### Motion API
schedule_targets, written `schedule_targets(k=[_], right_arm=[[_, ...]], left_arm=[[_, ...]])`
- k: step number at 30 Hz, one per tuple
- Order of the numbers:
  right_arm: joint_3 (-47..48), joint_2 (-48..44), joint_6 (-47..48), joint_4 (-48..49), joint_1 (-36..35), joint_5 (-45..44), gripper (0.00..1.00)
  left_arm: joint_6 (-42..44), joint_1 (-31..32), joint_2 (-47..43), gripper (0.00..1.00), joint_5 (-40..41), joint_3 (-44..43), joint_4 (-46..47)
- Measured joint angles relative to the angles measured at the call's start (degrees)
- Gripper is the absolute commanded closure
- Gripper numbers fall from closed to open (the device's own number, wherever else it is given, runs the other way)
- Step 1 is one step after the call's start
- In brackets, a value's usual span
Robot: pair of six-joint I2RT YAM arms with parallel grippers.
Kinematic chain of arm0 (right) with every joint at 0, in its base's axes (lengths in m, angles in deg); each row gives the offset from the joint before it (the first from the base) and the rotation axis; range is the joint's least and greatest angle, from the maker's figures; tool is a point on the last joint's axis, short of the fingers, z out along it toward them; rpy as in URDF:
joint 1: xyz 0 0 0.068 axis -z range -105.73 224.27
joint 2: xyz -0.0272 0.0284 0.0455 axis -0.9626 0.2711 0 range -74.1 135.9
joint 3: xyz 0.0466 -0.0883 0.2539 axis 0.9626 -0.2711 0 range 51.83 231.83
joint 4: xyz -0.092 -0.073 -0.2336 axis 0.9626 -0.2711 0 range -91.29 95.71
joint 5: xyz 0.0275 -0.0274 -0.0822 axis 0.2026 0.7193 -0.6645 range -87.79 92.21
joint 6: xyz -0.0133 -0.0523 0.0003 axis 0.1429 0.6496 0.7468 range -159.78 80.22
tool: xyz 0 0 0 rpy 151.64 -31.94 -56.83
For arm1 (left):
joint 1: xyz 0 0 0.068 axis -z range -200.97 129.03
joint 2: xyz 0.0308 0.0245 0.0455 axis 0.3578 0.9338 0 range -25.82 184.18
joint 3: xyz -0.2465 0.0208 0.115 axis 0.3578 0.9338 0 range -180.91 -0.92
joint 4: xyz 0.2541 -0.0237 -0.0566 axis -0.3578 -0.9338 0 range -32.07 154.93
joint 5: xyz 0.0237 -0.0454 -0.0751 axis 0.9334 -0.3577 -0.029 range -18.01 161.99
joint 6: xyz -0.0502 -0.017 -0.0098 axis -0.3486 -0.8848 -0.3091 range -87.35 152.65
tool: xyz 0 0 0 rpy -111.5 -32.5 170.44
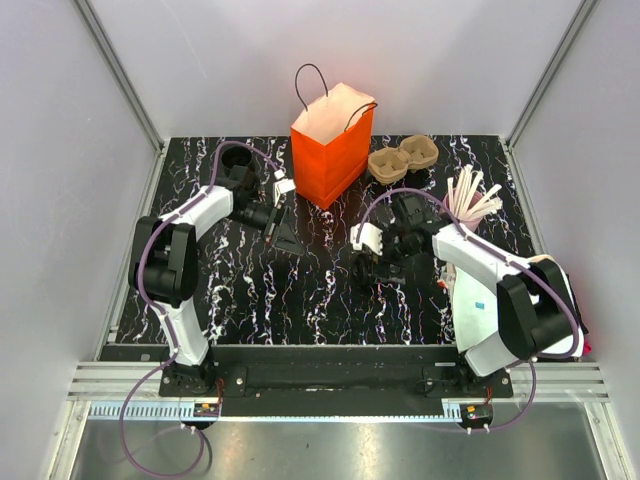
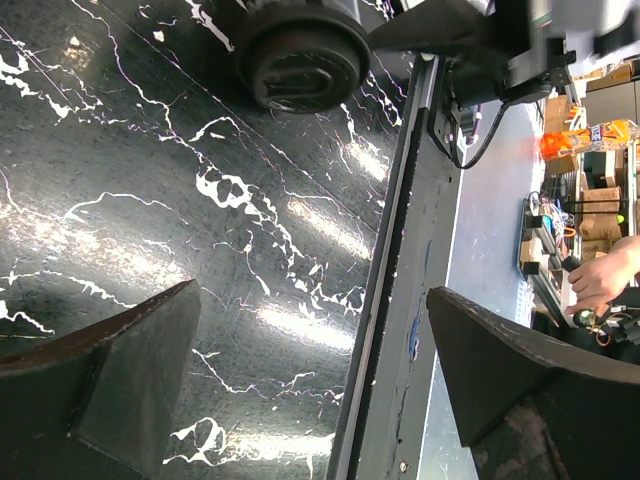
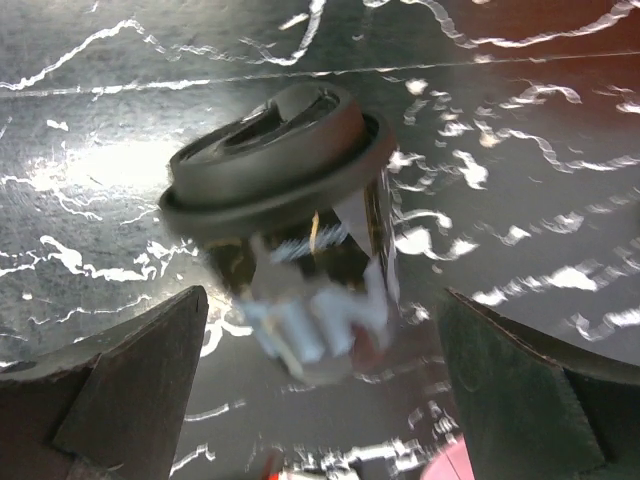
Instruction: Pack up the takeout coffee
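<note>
Between the wide-spread fingers of the right tool (image 3: 320,310), tilted and blurred against the bench (image 1: 300,290): takeout coffee (image 3: 275,160), ungripped. Same wide-open, empty stance at the left tool (image 2: 310,300). Risk of toppling or rolling if clipped by 1 closing finger. Open bench toward orange bag (image 1: 330,150); pulp tray (image 1: 402,158) near behind.

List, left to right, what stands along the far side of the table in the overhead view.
black cup → orange paper bag → brown pulp two-cup tray → bunch of white sticks
</note>
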Motion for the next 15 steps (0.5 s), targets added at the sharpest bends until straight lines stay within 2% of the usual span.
schedule_targets(k=[10,13,15], right_arm=[[-4.8,4.7,2.4,4.9,0.0,6.3,0.03],[-5.0,5.3,2.7,5.7,0.0,7.8,0.10],[-5.0,5.5,2.7,6.3,0.0,8.8,0.20]], left_arm=[[0.2,-0.1,0.0,0.01,0.1,0.0,-0.2],[0.4,-0.1,0.0,0.01,0.0,0.0,-0.5],[0.8,-0.2,0.0,0.01,0.0,0.0,-0.7]])
